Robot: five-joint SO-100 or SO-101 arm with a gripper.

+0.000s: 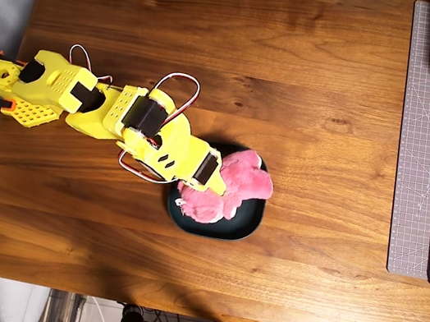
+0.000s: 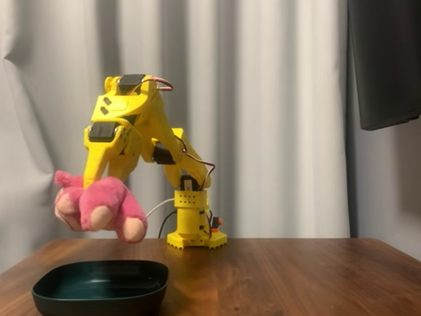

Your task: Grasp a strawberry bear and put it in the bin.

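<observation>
Bin (image 2: 100,286): dark teal dish resting at the near left of the bench (image 2: 283,276) in the fixed view; nothing lies inside it.
Strawberry bear (image 2: 99,207): fluffy pink plush hanging in the air above the bin, clear of its rim; in the overhead view it (image 1: 227,184) covers most of the dish (image 1: 247,225).
Hand (image 1: 209,183): closed on the strawberry bear, its fingers buried in the fur.
Arm (image 2: 128,128): yellow, bent over and leaning toward the bin.
Base (image 2: 195,227): stands further back on the bench before pale curtains (image 2: 276,99).
</observation>
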